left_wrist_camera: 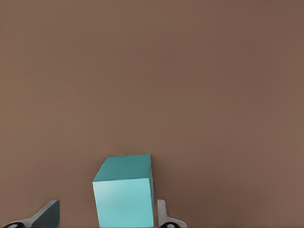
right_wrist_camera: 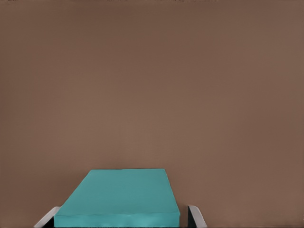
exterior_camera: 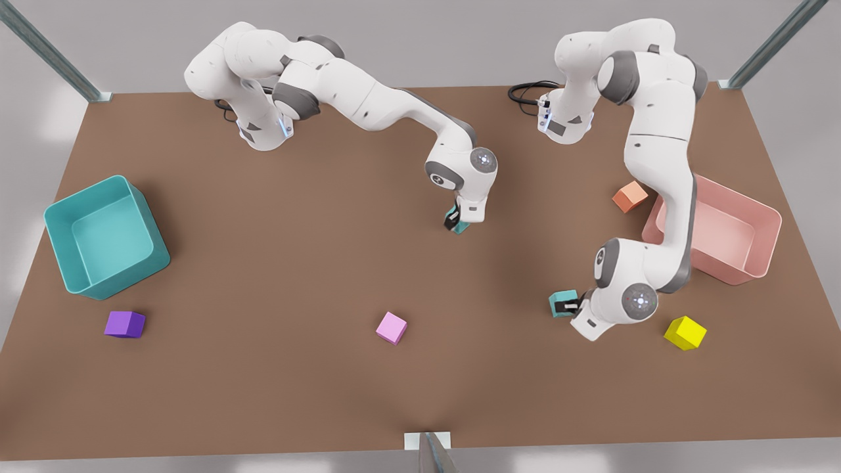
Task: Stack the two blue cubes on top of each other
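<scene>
Straddling 2 blue cubes [left_wrist_camera: 124, 197] [right_wrist_camera: 118, 197]: both grippers [left_wrist_camera: 105, 216] [right_wrist_camera: 122, 219].

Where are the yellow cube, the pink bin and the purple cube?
yellow cube [exterior_camera: 684, 332], front view, its top face.
pink bin [exterior_camera: 762, 253], front view, its outer wall near the corner.
purple cube [exterior_camera: 125, 324], front view, middle of the cube.

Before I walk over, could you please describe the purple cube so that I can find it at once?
Start at the large teal open bin on the front view's left side of the brown table. Just beside it, towards the near edge, sits the purple cube, alone. It is a deep violet, much darker than the pale pink cube lying near the middle of that edge.
</scene>
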